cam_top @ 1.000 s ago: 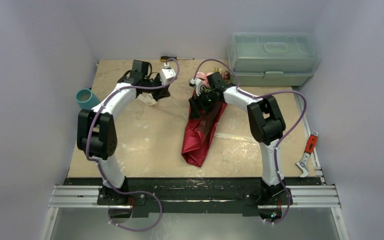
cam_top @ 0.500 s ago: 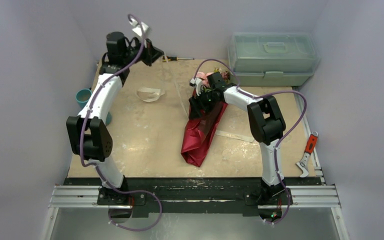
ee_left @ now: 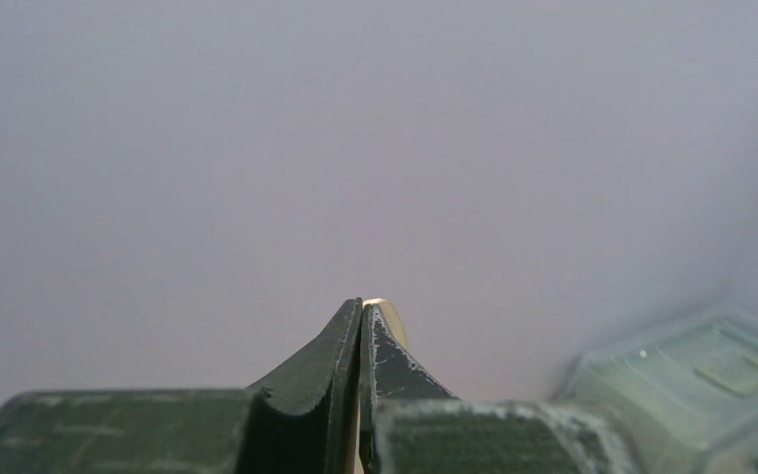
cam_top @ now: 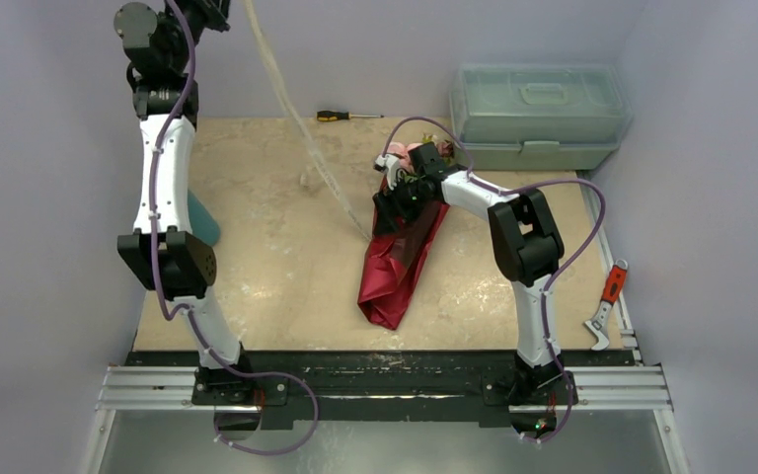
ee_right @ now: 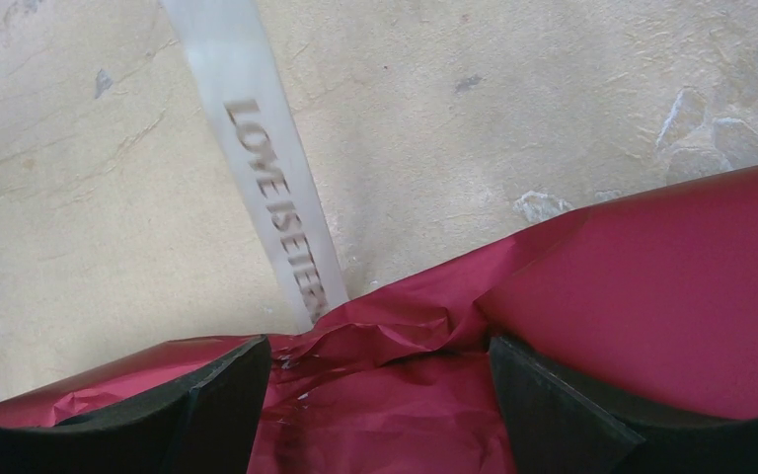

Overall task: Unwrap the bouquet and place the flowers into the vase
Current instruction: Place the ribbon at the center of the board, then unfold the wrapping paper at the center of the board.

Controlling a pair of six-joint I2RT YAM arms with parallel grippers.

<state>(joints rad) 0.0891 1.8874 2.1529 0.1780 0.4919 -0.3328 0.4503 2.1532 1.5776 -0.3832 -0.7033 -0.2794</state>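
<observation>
Well, left jaws pinch the ribbon (cam_top: 299, 123) taut; if it snags, the bouquet (cam_top: 390, 286) between the spread right jaws drags.

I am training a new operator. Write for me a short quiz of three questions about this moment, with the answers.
1. True or false: the left tool, raised high, is shut on the cream ribbon.
2. Choose one. The jaws of the right tool, over the maroon paper, are: A) wide open, B) fully shut, C) out of every view.
3. Fill in the blank: the flowers lie with the paper on the table, not in the teal ____.

Key
1. True
2. A
3. vase
</observation>
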